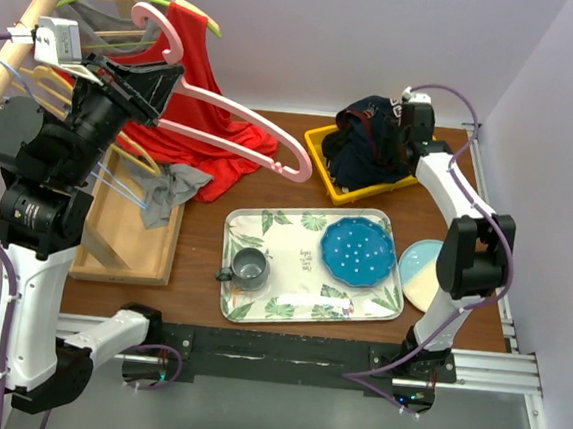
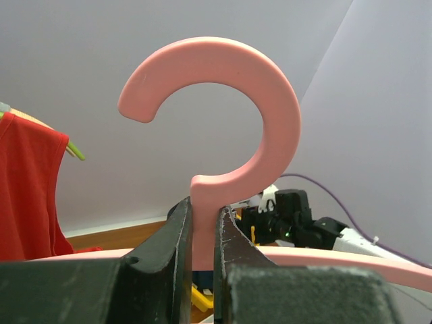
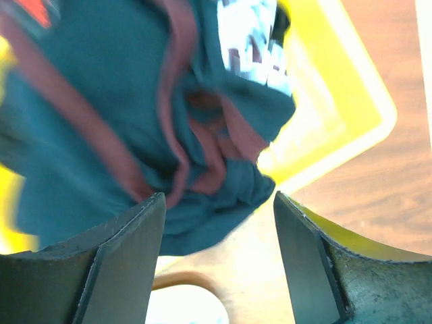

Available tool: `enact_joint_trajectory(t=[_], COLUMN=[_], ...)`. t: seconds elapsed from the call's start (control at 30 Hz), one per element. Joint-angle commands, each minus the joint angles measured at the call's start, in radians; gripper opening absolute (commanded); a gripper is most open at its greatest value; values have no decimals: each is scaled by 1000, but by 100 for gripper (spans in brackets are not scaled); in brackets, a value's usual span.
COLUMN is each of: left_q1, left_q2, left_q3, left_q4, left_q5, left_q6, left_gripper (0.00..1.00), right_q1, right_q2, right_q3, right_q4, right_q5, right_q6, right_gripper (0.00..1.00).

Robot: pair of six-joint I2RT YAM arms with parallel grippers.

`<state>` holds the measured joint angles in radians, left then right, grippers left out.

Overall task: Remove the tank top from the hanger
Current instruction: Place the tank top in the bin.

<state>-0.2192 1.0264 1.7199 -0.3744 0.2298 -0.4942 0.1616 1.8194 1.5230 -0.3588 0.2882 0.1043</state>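
Top external: left gripper (image 1: 170,82) up at 10 o'clock, off the table. Left wrist view shows its fingers (image 2: 177,233) pinching the neck of the pink hanger (image 2: 273,94) just under the hook. Hanger is bare, with its arm sloping down toward table centre. The navy tank top (image 1: 361,141) with maroon trim is bunched in the yellow bin (image 1: 322,143) at 1 o'clock. Right gripper (image 3: 219,202) is over that bin with its fingers spread wide and nothing between them; the cloth lies just past the tips. A red garment (image 1: 194,71) hangs on the rack at 11 o'clock.
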Motion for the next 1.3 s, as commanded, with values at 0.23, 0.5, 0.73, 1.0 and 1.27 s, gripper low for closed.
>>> enact_joint_trajectory(t=[0.23,0.5,0.73,1.0,1.27], left_q1=[-2,-2,-2,-2,-2], left_q2=[9,4,38,74,72], left_q3=[3,-46,-28,7,32], left_q4=[52,49,23,-24,-70], left_q5=[28,26,34,28,-73], left_q6=[8,29,111,170,258], left_gripper=[0,0,0,0,0], right_q1=[4,33,39,38,44], right_q2=[182,460,440,279,34], right_q3=[291,436,241,206,197], right_q4=[277,-31,70,107,-16], right_q5=[-201,-258,-265,-239,-213], right_q6=[147,199,227,239,224], right_gripper=[67,46,54,53,57])
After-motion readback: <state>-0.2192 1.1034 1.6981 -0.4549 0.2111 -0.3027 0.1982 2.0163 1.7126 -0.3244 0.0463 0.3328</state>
